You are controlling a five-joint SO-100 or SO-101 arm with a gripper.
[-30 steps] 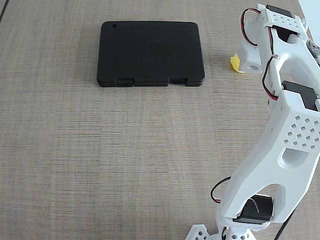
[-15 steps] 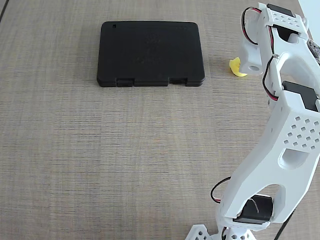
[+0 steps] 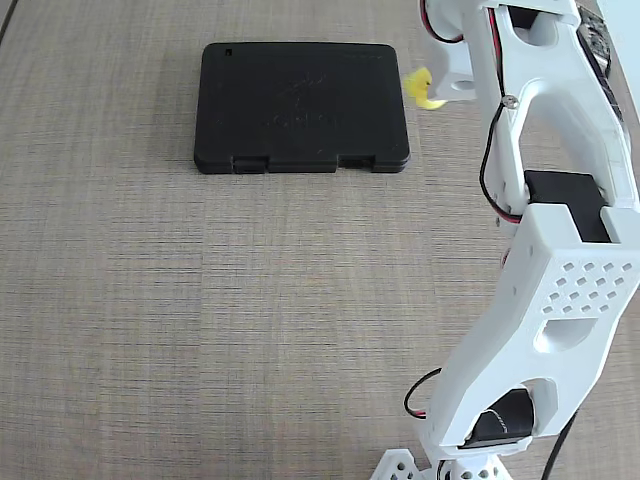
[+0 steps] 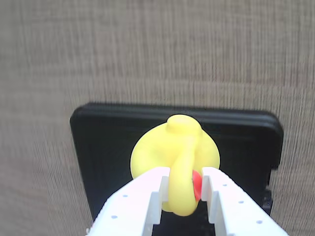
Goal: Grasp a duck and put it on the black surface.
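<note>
The jaws are clamped on the duck (image 4: 175,156), its red beak against one inner face. Beyond the jaws, the black surface (image 3: 300,105) lies flat on the desk (image 3: 200,320).

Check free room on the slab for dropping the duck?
The black surface is bare edge to edge. The table is open below and left of it. Crowded only at its right edge, where the gripper holds the duck.
</note>
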